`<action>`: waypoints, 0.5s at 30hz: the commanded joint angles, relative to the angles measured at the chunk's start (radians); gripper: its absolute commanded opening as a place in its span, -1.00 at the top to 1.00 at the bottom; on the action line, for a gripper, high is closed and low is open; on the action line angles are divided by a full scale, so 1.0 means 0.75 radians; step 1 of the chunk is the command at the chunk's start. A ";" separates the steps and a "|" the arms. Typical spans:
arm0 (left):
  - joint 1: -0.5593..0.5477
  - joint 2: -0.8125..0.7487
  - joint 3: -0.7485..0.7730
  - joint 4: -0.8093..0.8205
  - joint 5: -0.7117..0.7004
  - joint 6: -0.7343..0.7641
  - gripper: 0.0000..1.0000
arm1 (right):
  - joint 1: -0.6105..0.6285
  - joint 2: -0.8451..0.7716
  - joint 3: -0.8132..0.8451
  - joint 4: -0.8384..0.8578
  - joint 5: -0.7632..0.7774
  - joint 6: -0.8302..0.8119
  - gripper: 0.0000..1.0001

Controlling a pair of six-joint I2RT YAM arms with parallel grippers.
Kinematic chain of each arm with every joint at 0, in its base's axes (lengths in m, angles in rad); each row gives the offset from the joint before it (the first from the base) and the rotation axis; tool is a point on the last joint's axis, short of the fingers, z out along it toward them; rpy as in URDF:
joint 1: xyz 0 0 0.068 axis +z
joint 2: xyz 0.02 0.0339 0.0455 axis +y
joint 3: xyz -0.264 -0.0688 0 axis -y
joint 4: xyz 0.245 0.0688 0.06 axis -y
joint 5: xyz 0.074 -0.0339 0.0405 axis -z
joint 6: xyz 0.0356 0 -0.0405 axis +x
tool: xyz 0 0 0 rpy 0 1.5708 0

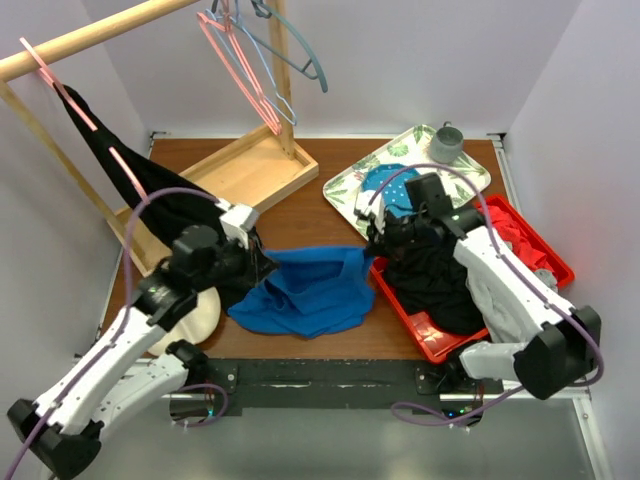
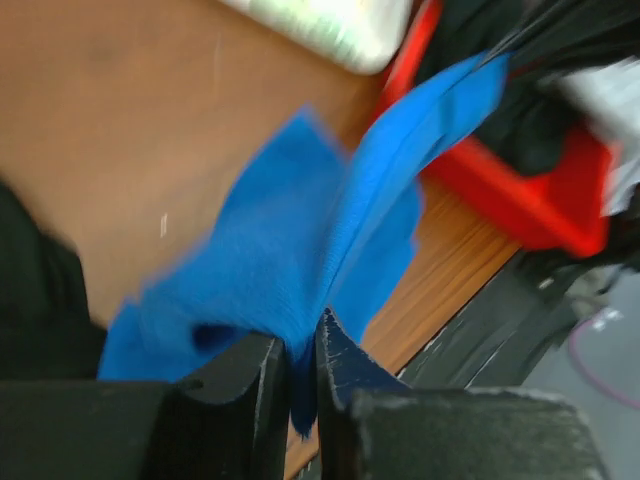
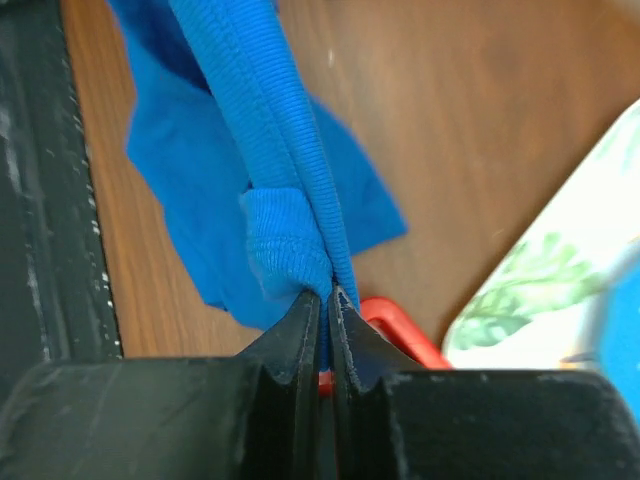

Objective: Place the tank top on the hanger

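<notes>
The royal-blue tank top (image 1: 305,290) is stretched low over the wooden table between my two grippers, its middle sagging onto the tabletop. At its left edge my left gripper (image 1: 262,265) (image 2: 300,345) is shut on a fold of the blue fabric (image 2: 330,220). At its right edge, beside the red bin, my right gripper (image 1: 372,250) (image 3: 328,292) is shut on a ribbed hem or strap of the top (image 3: 270,120). The empty pink wire hanger (image 1: 240,70) hangs from the wooden rack at the back, well above and behind the top.
A grey-blue hanger (image 1: 290,50) hangs beside the pink one. A black garment (image 1: 110,150) hangs on another pink hanger at the left. The rack's wooden base frame (image 1: 250,165) lies behind. At the right are a red bin (image 1: 545,255) of clothes and a patterned tray (image 1: 400,160) with a grey cup (image 1: 446,143).
</notes>
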 commanded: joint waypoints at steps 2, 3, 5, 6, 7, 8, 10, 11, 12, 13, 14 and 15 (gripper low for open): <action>-0.006 0.087 -0.278 0.242 -0.033 -0.125 0.50 | -0.006 0.078 -0.143 0.296 0.128 0.075 0.78; -0.006 0.125 -0.299 0.269 -0.031 -0.133 0.34 | -0.006 0.125 -0.143 0.310 0.148 0.102 0.77; -0.006 0.158 -0.313 0.300 -0.023 -0.135 0.21 | -0.006 0.166 -0.127 0.331 0.238 0.124 0.64; -0.006 0.170 -0.299 0.273 -0.027 -0.129 0.08 | -0.006 0.178 -0.118 0.335 0.271 0.155 0.50; -0.008 0.167 -0.256 0.255 -0.049 -0.119 0.01 | -0.006 0.189 -0.102 0.343 0.316 0.171 0.35; -0.006 0.156 -0.230 0.228 -0.067 -0.095 -0.10 | -0.008 0.179 -0.100 0.359 0.349 0.184 0.12; -0.006 0.107 -0.140 0.149 -0.118 -0.060 -0.34 | -0.019 0.138 -0.090 0.376 0.396 0.214 -0.10; -0.006 0.077 -0.105 0.120 -0.135 -0.021 -0.41 | -0.045 0.123 -0.084 0.372 0.384 0.221 -0.28; -0.006 0.064 -0.070 0.073 -0.153 -0.009 -0.50 | -0.061 0.103 -0.080 0.368 0.327 0.229 -0.35; -0.006 0.056 0.003 0.048 -0.180 0.008 -0.54 | -0.078 0.066 -0.078 0.364 0.294 0.231 -0.42; -0.006 0.054 0.040 0.030 -0.200 0.038 -0.57 | -0.110 0.048 -0.082 0.355 0.249 0.229 -0.52; -0.006 0.058 0.077 0.007 -0.219 0.044 -0.62 | -0.123 0.033 -0.088 0.353 0.206 0.229 -0.56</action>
